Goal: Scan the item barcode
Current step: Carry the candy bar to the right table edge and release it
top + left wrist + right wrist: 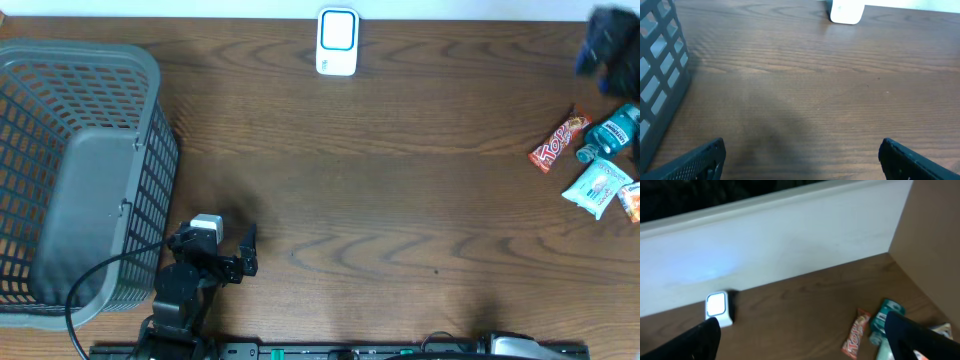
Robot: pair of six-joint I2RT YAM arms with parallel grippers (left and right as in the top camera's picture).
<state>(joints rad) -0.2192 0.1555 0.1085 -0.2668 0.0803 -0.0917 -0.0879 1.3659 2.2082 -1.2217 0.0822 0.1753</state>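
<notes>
One white scanner (337, 42) stands at the far edge of the brown counter (400, 200), a little right of the middle, with its blue-framed face up. Four small goods lie in a cluster at the right edge. They are a red snack bar (558, 143), a teal item (608, 132) just right of it, a white-and-teal packet (598, 187) nearer, and an orange packet (630, 203) cut off by the picture's edge. The bar and the teal item lie side by side. Whether the packets touch each other cannot be told.

One gray mesh basket (80, 55) fills the left end of the counter, and only its gray floor shows inside. A black cable (90, 280) loops over its near corner.

The left gripper (217, 243) sits low at the near left, just right of the basket and facing the far edge. Its jaws are spread wide with only bare counter between them. From its wrist view the basket wall is at the left and the scanner is far ahead, with nothing lying between.

The right gripper (805, 340) is raised and spread wide, holding nothing. Its camera looks down on the scanner at the left by the white wall (790, 245), and on the snack bar and teal item at the right. In the overhead view a dark blurred shape (608, 45) hangs over the far right corner, just beyond the cluster.
</notes>
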